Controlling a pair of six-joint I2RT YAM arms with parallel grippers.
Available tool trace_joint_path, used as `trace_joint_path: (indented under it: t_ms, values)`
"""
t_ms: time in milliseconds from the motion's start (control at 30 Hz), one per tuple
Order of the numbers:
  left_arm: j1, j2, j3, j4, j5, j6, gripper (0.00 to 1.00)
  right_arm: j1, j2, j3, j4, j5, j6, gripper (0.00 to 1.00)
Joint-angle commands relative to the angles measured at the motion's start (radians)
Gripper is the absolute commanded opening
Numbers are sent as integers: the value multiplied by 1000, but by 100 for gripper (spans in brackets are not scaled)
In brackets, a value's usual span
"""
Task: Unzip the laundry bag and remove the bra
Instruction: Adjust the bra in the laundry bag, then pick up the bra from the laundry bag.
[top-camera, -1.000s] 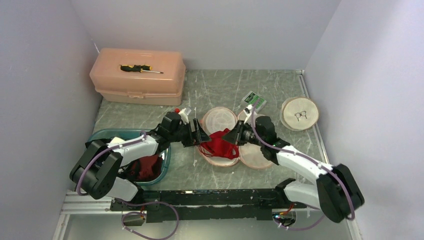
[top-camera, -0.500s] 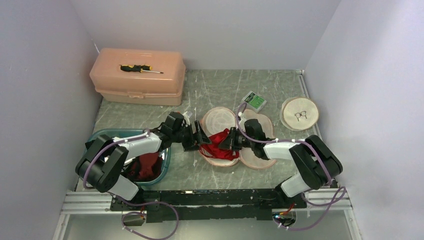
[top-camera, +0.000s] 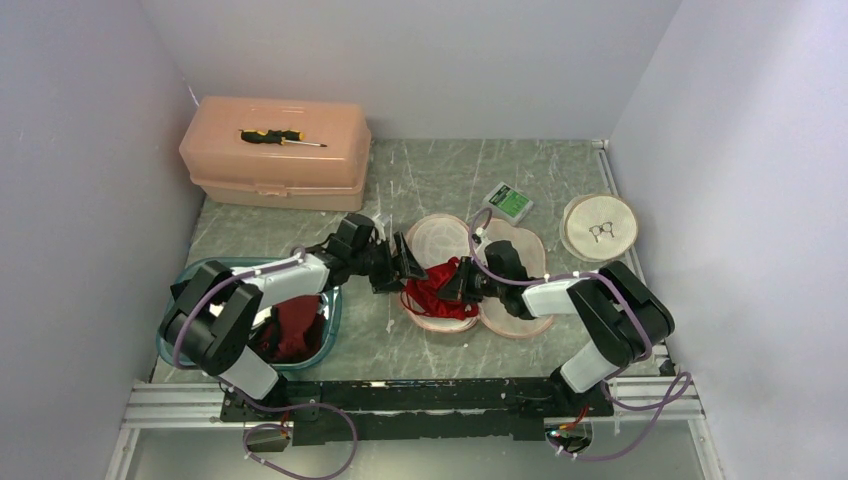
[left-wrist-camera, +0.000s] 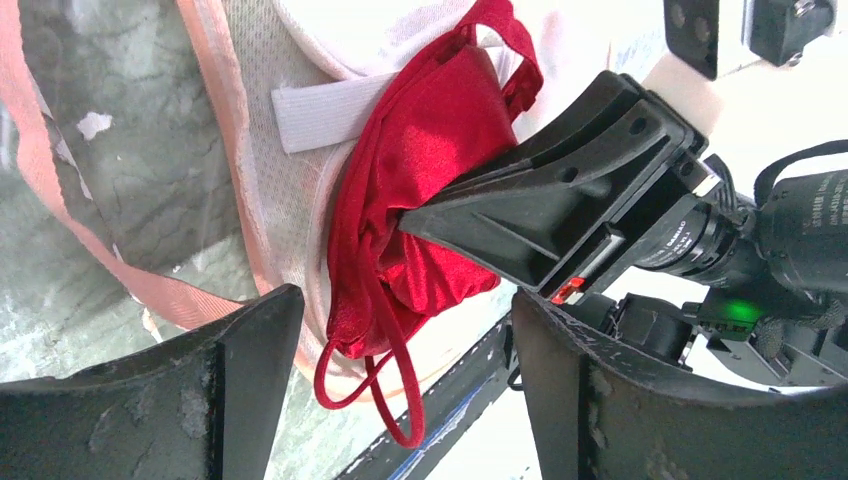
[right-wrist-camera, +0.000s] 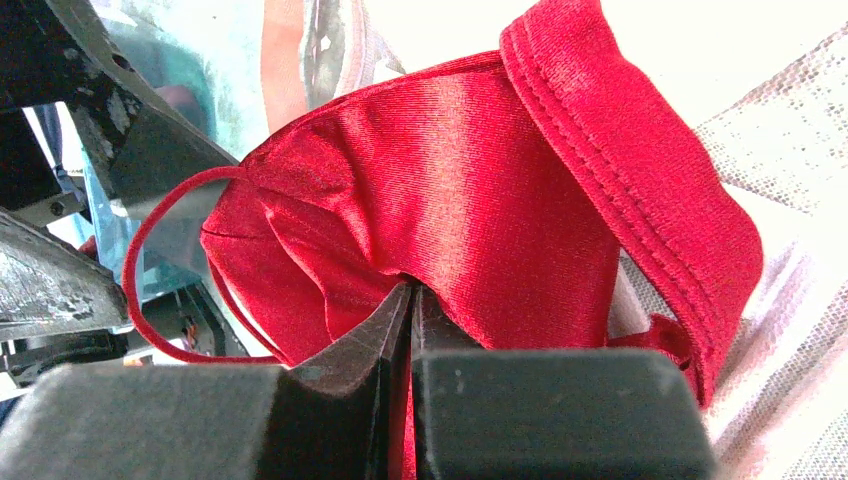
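Bra (left-wrist-camera: 430, 130) on opened laundry bag (top-camera: 435, 238), right fingers (right-wrist-camera: 350, 400) clamped on it, left fingers (left-wrist-camera: 250, 380) apart beside

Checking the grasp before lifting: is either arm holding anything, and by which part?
The right gripper pinches the bra by a fabric fold near its middle; the left gripper is open, holding nothing.
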Motion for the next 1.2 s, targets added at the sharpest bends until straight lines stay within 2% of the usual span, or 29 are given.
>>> trace_joint_path:
  t_ms: [0,233,367,467,767,900,1067,1167]
  values:
    - [-9,15,70,-48,-33,33,80,5,20,-5,-39,97,-24,9]
    - [-74,79,177,-199,-118,94,72,22,12,9,-62,117,-36,9]
    - [-90,107,210,-241,-143,115,59,29,12,14,-65,118,-41,9]
    - [-97,122,223,-249,-147,122,54,33,11,15,-67,120,-44,8]
    - [-110,203,286,-331,-199,153,59,62,-28,28,-99,134,-69,8]
    - [-113,220,292,-331,-222,147,56,85,-37,27,-102,143,-74,8]
    - [-112,238,297,-307,-223,137,42,103,-43,17,-90,137,-71,8]
    - [-112,244,300,-287,-210,138,27,111,-73,17,-103,135,-74,9]
